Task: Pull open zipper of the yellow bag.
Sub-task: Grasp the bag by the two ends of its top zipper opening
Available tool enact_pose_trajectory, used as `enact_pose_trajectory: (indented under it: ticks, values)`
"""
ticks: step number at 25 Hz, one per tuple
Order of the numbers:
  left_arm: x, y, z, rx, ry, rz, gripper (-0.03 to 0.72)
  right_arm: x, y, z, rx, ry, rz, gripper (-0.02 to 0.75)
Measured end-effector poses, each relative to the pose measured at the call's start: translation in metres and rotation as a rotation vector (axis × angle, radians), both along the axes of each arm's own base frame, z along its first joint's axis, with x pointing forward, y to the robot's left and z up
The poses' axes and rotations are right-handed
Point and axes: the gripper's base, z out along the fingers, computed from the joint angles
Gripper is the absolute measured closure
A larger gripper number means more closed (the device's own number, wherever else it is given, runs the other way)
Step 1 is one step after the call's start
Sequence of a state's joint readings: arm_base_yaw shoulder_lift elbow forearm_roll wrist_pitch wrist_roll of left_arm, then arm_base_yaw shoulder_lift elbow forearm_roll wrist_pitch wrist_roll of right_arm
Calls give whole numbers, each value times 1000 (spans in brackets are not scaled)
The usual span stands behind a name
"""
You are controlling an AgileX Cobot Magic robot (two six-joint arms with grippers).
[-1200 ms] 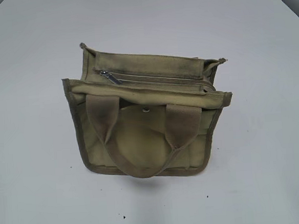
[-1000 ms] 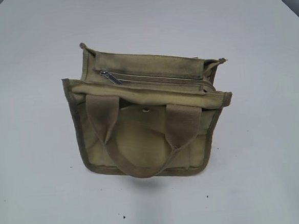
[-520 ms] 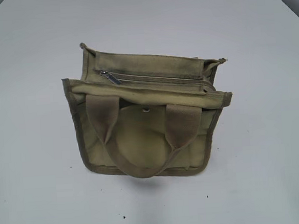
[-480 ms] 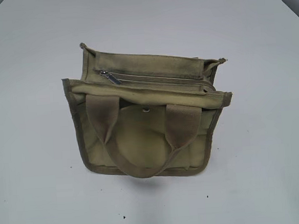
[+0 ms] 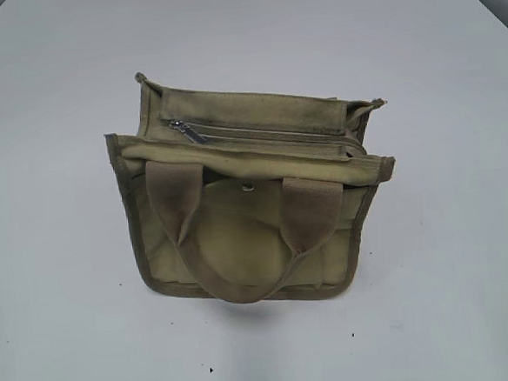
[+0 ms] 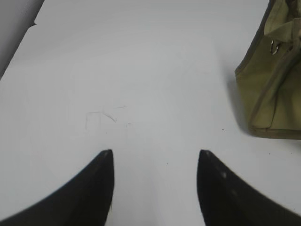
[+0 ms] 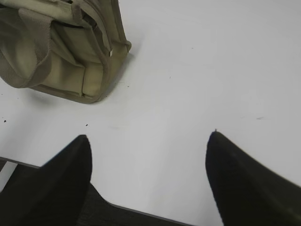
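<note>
The yellow bag stands upright in the middle of the white table, its two webbing handles hanging down the front. Across its top runs the zipper, with the small metal pull tab at the left end. No arm shows in the exterior view. In the left wrist view my left gripper hovers open over bare table, and the bag's corner lies to its right. My right gripper is open above the table's near edge, with the bag up and to its left. Neither gripper touches the bag.
The white table stretches around the bag on all sides. Its near edge shows in the right wrist view, and a far corner edge shows in the left wrist view. Faint scratch marks lie ahead of the left gripper.
</note>
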State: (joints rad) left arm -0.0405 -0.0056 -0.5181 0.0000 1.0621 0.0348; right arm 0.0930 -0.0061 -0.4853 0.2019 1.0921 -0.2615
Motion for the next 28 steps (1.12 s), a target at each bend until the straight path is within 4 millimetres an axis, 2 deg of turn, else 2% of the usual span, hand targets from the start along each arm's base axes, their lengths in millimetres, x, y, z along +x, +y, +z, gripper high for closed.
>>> enact_pose_trajectory:
  ticks: [4,7,10,14,20,22,28]
  values:
    - [1,-2,6,-23,-33,-15,252,3,0,5,-4,-23,3,155]
    - [8,-7,32,-90,-189,-46,252,17,1,19,-36,-76,27,155]
    - [28,-12,51,-187,-262,-73,252,39,3,29,-84,-81,51,155]
    - [76,-24,56,-317,-161,-130,252,73,8,39,-126,-79,92,155]
    - [161,-50,55,-451,142,-316,252,131,31,56,-178,-6,218,192]
    - [197,-58,47,-526,286,-347,252,158,45,58,-203,54,276,212]
    - [267,-87,23,-619,571,-461,252,219,103,61,-312,104,490,225]
